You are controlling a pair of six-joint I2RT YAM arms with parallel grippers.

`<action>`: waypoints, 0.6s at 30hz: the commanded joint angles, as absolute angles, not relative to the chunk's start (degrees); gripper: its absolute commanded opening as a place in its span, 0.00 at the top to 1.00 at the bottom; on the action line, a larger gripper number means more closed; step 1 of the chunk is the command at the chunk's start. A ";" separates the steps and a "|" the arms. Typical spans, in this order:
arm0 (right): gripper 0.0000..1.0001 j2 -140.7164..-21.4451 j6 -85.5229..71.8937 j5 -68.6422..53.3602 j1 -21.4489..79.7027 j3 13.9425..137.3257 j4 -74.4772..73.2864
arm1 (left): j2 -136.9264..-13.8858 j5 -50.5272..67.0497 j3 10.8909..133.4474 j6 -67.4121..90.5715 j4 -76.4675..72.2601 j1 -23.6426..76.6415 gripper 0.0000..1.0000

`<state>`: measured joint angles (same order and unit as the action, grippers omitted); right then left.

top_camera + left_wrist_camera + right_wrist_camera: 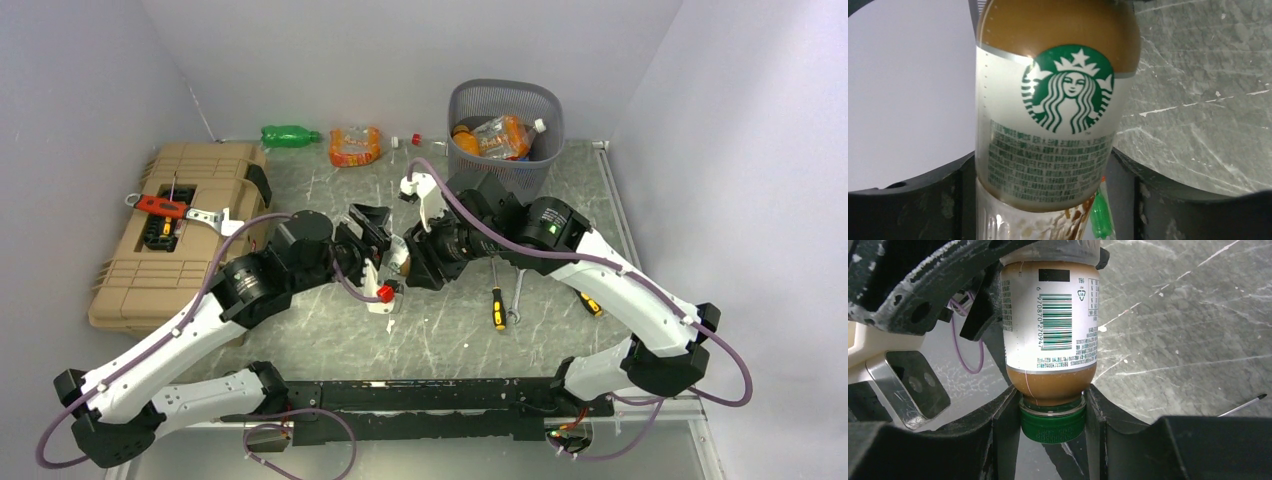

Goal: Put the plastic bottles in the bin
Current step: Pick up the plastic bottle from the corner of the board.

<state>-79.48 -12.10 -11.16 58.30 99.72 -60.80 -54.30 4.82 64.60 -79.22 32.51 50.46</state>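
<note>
A brown coffee bottle (400,262) with a white label, green logo (1068,90) and green cap (1052,422) hangs above the table's middle, held by my right gripper. My left gripper (385,255) (1048,200) is closing on the bottle's body. My right gripper (414,258) (1052,425) is shut on its cap end. The dark mesh bin (505,100) stands at the back right and holds several bottles (498,137). A green bottle (290,135) and an orange-tinted bottle (355,146) lie by the back wall.
A tan toolbox (140,270) with a red-handled tool (160,206) on it fills the left side. A black-and-yellow screwdriver (497,305), a wrench (515,298) and a second screwdriver (590,303) lie under the right arm. Small caps (414,139) lie left of the bin.
</note>
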 commanded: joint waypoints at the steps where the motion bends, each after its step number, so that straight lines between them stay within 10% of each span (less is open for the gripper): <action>1: 1.00 -77.05 -10.89 -12.66 58.35 100.51 -59.82 | -55.49 2.27 64.52 -76.77 29.35 51.81 0.26; 7: 0.97 -76.37 -10.90 -13.01 58.36 99.91 -60.00 | -57.63 0.89 64.57 -75.68 28.30 53.87 0.50; 11: 0.44 -75.79 -11.11 -12.30 58.36 100.64 -60.51 | -57.50 0.44 64.14 -75.85 26.98 54.66 0.55; 18: 0.00 -74.28 -12.07 -8.75 58.36 105.11 -61.62 | -55.81 1.67 63.12 -74.00 23.73 54.76 0.67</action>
